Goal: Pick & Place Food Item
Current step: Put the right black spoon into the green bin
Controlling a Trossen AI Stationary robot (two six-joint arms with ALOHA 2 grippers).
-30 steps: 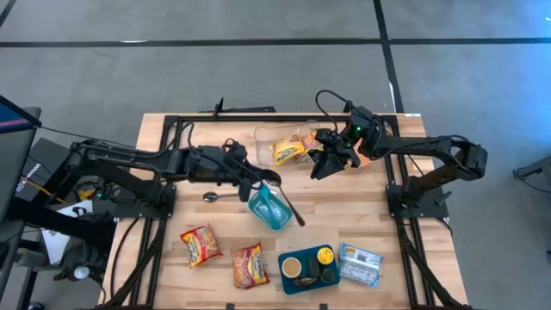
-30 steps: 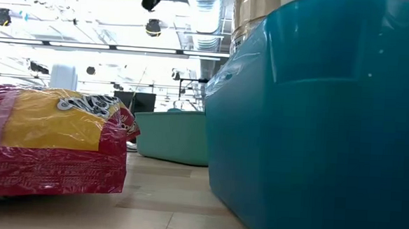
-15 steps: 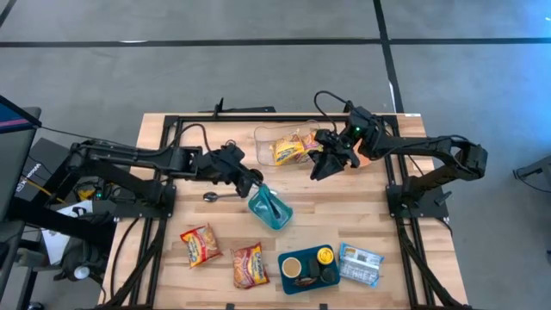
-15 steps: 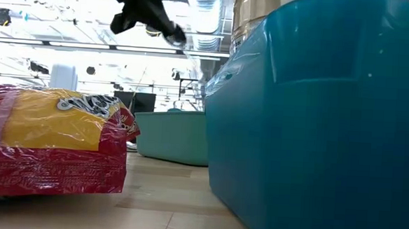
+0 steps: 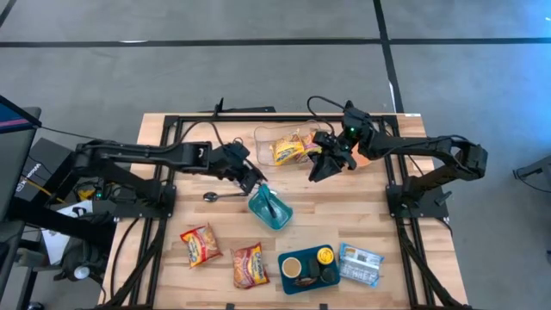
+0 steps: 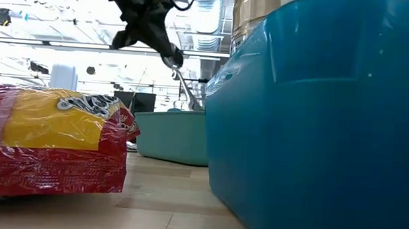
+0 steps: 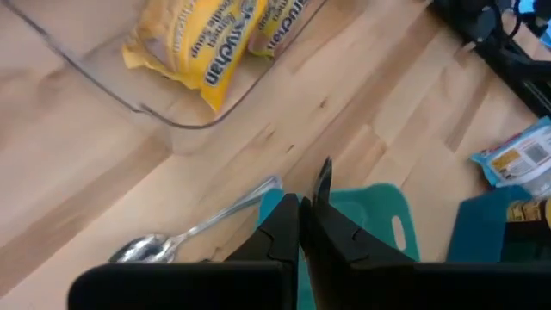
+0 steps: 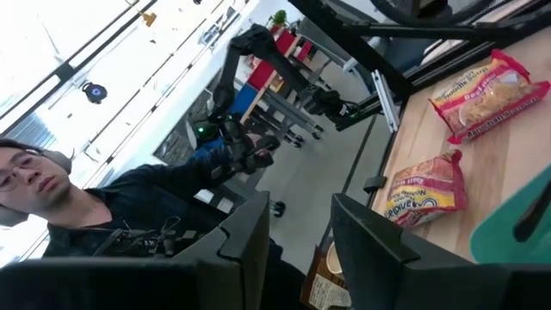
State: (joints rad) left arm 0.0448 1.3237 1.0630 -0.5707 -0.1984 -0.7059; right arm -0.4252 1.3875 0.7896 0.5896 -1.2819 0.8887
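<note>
Two yellow packets lie in the clear tray [image 5: 263, 136]. Two red packets [image 5: 200, 244] remain on the worktop [image 5: 362, 215]. Left end effector [image 5: 256, 183] pressed together, apparently pinching a dark utensil [image 5: 274, 205] over the teal container [image 5: 270, 209]; right end effector [image 5: 317, 170] spread, empty.

Even, diffuse overhead light in the high view; wooden table [image 5: 344, 215] evenly lit, only short soft shadows under the arms, no hard glare. Low view strongly backlit: ceiling lights [image 6: 153, 29] blow out the background, the left gripper [image 6: 167, 54] reads as a dark silhouette. Blue bin [image 6: 316, 120] very close to the lens, soft and out of focus; red-yellow noodle packet [image 6: 48, 148] also slightly soft, film glints. Left wrist view bright and warm, clear container [image 7: 129, 95] shows faint reflections, spoon [image 7: 185, 232] has specular shine. Right wrist view tilted, windows overexposed, own fingers [image 8: 250, 241] blurred in foreground.
</note>
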